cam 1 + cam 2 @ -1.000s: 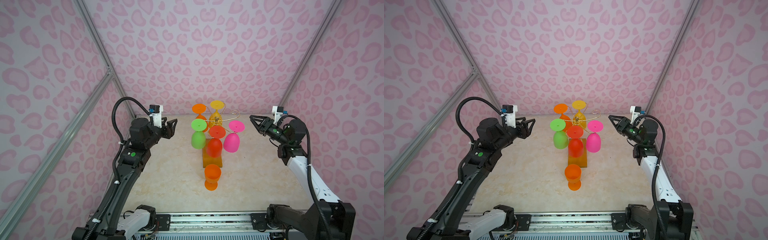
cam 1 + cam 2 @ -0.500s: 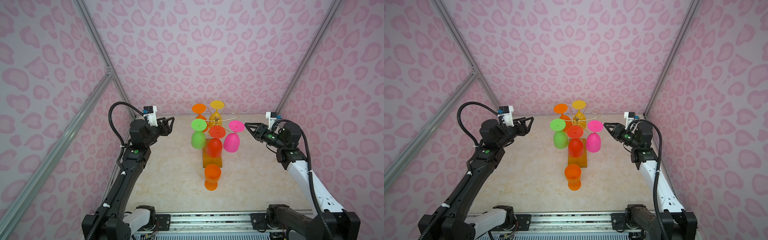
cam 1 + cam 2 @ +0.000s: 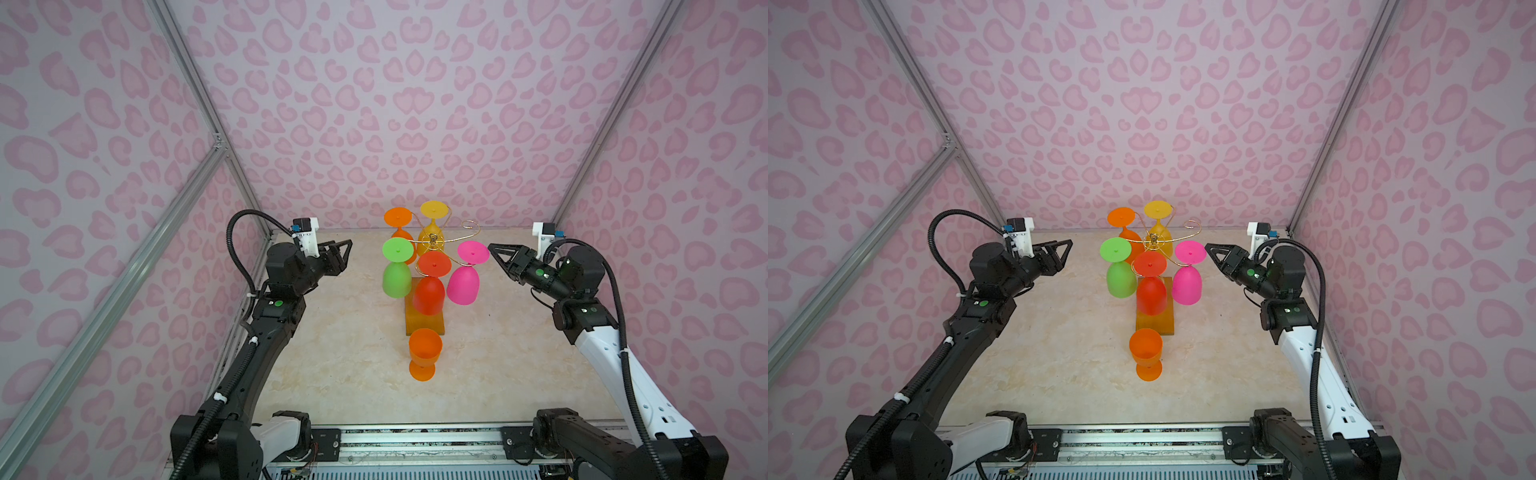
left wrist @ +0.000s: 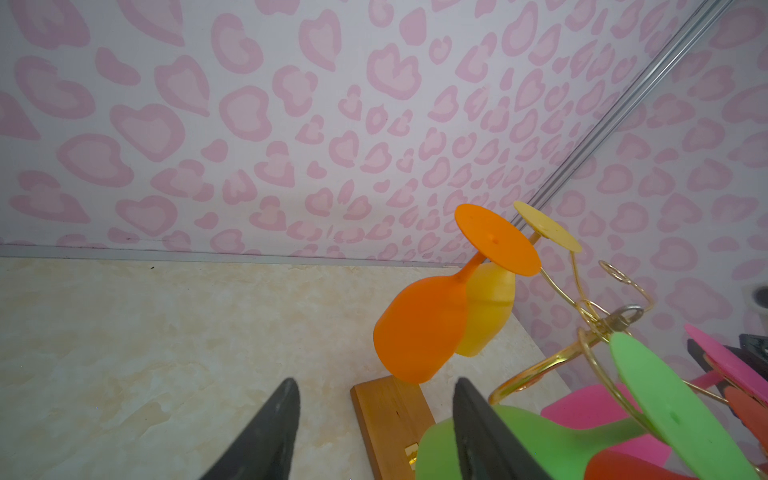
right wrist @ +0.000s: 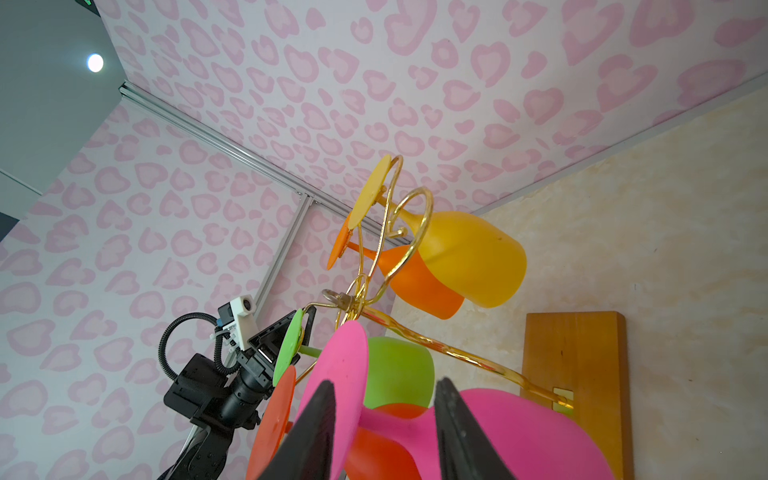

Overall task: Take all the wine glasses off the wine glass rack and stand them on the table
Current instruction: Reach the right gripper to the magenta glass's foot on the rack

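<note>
The right gripper (image 3: 492, 248) has edged toward the wine glass rack (image 3: 432, 323), mid-table in both top views, jaws parted and empty at 3 o'clock of the pink wine glass (image 3: 463, 284). An upright orange glass (image 3: 424, 353) stands at 6 o'clock. Left wrist view: the left gripper (image 4: 376, 380) gapes idle beside the green glass (image 4: 573, 436). Right wrist view: fingers (image 5: 316, 436) frame the pink stem, likely to pluck it, while the red glass (image 5: 374, 457) crowds close.

Surface: beige marbled tabletop (image 3: 332, 374).
On it: wine glass rack (image 3: 424, 324), standing on its amber base.
Just beside the base's near end: orange wine glass (image 3: 424, 353), upright.
</note>
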Controlling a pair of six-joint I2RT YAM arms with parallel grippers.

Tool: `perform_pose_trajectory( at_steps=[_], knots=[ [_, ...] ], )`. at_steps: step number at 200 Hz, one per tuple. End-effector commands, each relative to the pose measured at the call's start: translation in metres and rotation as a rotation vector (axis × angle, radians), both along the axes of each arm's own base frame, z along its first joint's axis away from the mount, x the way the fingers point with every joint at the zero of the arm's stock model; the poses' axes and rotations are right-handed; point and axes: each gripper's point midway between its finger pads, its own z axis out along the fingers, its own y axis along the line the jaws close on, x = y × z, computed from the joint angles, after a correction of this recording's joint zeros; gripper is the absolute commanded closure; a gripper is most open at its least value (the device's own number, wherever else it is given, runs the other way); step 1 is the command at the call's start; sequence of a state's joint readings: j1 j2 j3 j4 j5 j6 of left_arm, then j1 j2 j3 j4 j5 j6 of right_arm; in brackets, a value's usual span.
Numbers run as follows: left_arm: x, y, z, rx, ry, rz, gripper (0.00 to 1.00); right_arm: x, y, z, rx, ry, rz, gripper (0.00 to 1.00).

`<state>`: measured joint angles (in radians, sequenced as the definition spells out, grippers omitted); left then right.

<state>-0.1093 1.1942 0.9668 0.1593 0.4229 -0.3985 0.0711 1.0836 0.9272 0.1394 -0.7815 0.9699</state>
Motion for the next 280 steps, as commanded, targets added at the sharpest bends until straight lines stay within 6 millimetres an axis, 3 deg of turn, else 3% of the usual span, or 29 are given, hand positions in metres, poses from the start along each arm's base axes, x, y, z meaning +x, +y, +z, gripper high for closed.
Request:
perform_pose_trajectory(
  at_steps=[1, 146, 280],
  knots=[
    [0.003, -0.006, 0.012, -0.027, -0.056, -0.032, 0.39, 0.000, 0.005, 0.007, 0.010, -0.033, 0.002, 0.60],
    [-0.002, -0.015, 0.014, -0.044, -0.056, -0.097, 0.39, -0.001, 0.023, 0.011, 0.034, -0.040, 0.044, 0.65],
    [0.002, -0.018, 0.007, -0.045, -0.037, -0.109, 0.39, 0.000, 0.027, 0.018, 0.090, -0.029, 0.065, 1.00]
  ],
)
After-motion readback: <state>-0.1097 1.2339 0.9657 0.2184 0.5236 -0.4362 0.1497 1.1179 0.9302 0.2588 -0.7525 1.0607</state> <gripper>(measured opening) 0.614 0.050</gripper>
